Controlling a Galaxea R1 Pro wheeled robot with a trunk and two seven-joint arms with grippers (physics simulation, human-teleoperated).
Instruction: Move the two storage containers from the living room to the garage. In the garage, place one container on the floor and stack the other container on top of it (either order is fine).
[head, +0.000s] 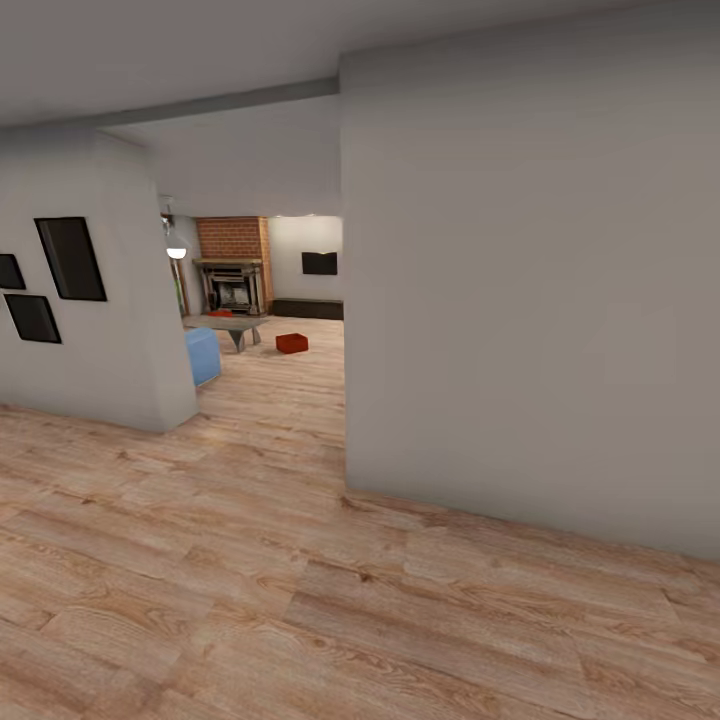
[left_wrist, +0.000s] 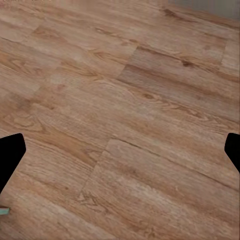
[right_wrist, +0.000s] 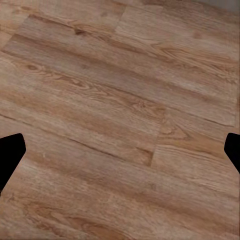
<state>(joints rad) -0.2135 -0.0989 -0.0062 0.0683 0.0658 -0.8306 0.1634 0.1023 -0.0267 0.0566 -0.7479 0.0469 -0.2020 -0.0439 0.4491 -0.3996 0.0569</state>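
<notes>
Through the opening ahead in the head view lies the living room, with its brick fireplace (head: 233, 272). One orange-red storage container (head: 291, 343) sits far off on the light wood-plank flooring. A second small orange-red shape (head: 221, 313) rests at the low grey table (head: 237, 327); it is too small to tell more. In the left wrist view my left gripper (left_wrist: 120, 152) hangs open over bare planks, with black fingertips (left_wrist: 10, 155) at the frame edges. My right gripper (right_wrist: 120, 152) is likewise open and empty above the planks. The garage is out of view.
A large grey wall block (head: 530, 300) stands close at the right. A white wall corner (head: 120, 330) with several black frames (head: 70, 258) stands at the left. The passage between them leads past a blue armchair (head: 203, 355). A dark low cabinet (head: 308, 309) lines the far wall.
</notes>
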